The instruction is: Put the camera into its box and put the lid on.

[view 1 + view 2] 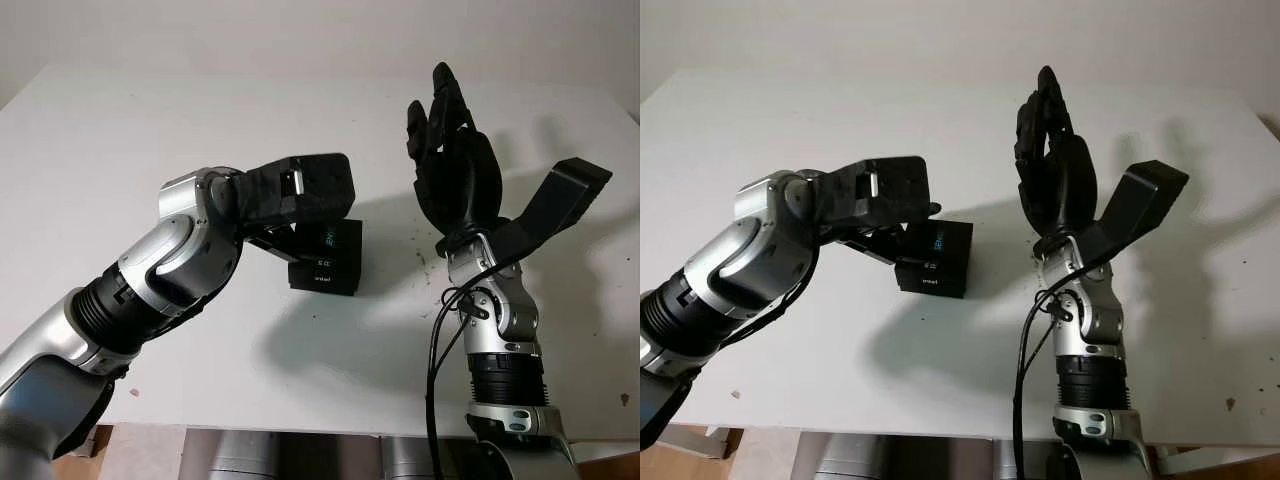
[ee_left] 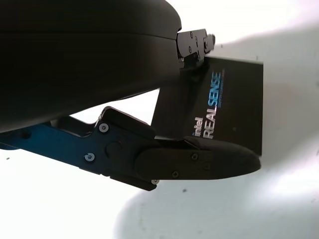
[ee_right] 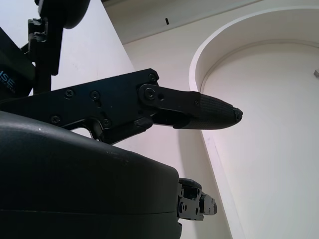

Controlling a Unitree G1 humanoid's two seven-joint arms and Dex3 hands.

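Left eye view shows a broad white table (image 1: 120, 150) with both arms over it; the left arm's black three-finger hand (image 1: 300, 195) hangs just above a small black cardboard box printed "intel RealSense" (image 1: 330, 257), which sits near the table's middle with its lid apparently already on; the left wrist view puts that hand's fingers (image 2: 199, 162) over the box top, touching or nearly so, though I cannot tell whether they grip it; the right hand (image 1: 450, 160) stands upright beside the box, open and holding nothing; judging by this, the lid step looks under way, and next calls for the left hand to open and draw back.
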